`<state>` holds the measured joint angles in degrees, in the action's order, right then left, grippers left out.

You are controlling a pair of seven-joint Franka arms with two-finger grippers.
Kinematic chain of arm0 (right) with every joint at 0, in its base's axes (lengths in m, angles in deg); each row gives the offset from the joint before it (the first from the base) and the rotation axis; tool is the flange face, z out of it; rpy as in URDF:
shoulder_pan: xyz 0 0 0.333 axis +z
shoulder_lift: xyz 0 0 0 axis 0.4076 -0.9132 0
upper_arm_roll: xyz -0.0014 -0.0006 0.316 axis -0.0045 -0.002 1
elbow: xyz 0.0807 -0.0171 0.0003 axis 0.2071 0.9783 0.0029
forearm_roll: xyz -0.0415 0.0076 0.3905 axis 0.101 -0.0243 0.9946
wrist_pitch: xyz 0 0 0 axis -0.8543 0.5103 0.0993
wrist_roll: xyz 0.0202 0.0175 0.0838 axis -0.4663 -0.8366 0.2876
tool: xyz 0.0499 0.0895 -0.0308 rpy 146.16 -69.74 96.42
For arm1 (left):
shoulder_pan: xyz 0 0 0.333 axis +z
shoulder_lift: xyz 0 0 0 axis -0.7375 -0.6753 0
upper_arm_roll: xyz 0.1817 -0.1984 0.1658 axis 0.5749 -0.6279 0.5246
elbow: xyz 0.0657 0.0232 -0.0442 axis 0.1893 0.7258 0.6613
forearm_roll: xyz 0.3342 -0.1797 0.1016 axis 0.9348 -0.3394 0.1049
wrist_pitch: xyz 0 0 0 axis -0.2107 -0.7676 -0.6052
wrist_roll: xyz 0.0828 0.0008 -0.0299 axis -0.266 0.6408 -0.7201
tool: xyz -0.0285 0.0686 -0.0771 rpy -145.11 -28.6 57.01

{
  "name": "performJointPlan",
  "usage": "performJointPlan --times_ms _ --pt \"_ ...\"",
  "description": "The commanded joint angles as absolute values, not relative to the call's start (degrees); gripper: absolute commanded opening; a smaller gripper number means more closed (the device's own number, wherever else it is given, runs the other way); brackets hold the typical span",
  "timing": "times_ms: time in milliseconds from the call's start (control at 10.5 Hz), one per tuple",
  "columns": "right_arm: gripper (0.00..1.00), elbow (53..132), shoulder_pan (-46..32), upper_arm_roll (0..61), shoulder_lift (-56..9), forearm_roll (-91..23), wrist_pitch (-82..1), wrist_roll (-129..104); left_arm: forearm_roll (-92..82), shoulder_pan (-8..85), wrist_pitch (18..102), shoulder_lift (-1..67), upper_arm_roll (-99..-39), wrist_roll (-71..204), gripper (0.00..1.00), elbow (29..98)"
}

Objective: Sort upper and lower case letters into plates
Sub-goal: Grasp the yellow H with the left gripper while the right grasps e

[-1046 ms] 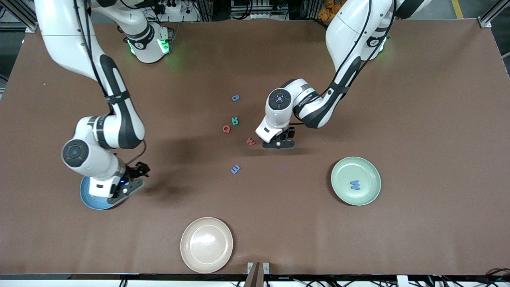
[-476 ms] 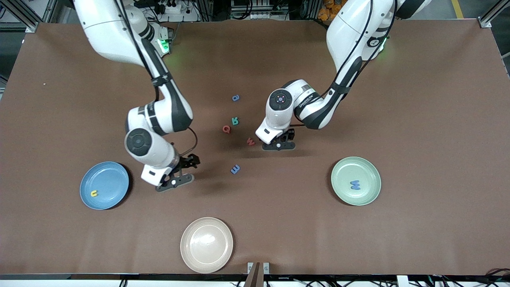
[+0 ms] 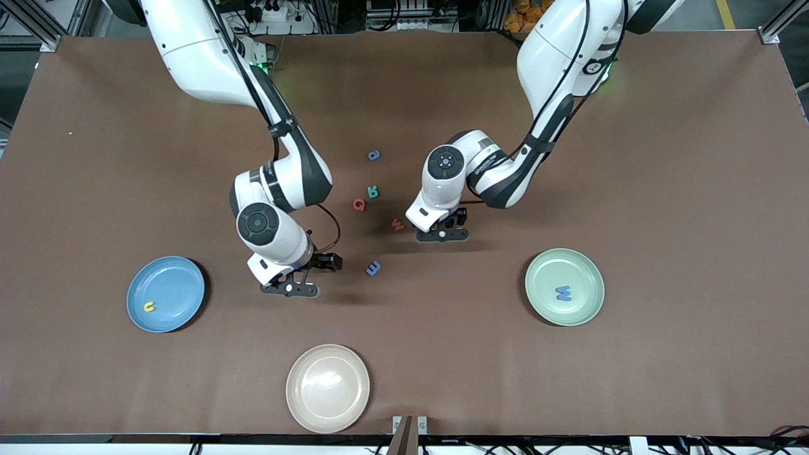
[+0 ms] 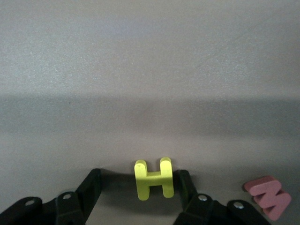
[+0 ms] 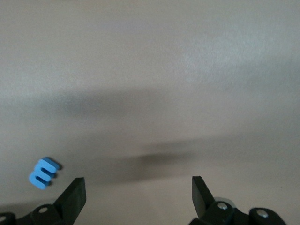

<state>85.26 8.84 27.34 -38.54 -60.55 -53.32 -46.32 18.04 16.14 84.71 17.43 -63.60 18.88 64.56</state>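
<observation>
Two claws low over worktop: left claw [image 4: 136, 206] part-closed around yellow H [image 4: 153, 178], apparently one finger touching; right claw [image 5: 138, 197] open, empty, blue E [image 5: 44, 172] just beside.

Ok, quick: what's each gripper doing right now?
Left gripper: part-open around the small yellow foam letter H, one finger touching.
Right gripper: open, empty.
</observation>
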Motion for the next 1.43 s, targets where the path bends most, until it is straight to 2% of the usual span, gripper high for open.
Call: performJointPlan --times_ms 0,190,285,571,856,1046,1331 --pt "1.00 82.58 10.92 27.22 -40.53 -59.49 -52.38 -54.36 17.20 16.06 85.09 16.79 -63.36 19.81 0.62 63.51" --pt "1.00 82.23 12.06 27.22 -41.41 -59.58 -52.73 -58.15 17.20 16.14 85.09 16.79 -63.27 20.07 0.12 63.59" --pt "1.00 82.05 12.59 27.22 -41.85 -59.67 -53.00 -60.95 17.38 16.14 85.09 16.87 -63.27 20.08 0.00 63.51" --pt "1.00 75.74 15.22 27.13 -46.85 -59.84 -53.09 -76.05 17.55 18.07 85.00 18.79 -63.36 19.73 0.00 64.03" --pt "1.00 68.54 16.02 27.13 -52.03 -59.85 -53.09 -84.96 17.82 24.65 84.30 25.90 -63.97 22.35 0.00 66.75" --pt "1.00 66.68 16.46 27.13 -54.24 -59.93 -53.09 -87.43 17.82 31.40 84.13 29.51 -65.47 27.43 0.00 68.68" --pt "1.00 66.49 16.46 27.13 -55.56 -59.76 -53.96 -87.35 17.73 38.28 84.12 30.41 -65.38 37.01 0.00 69.31"
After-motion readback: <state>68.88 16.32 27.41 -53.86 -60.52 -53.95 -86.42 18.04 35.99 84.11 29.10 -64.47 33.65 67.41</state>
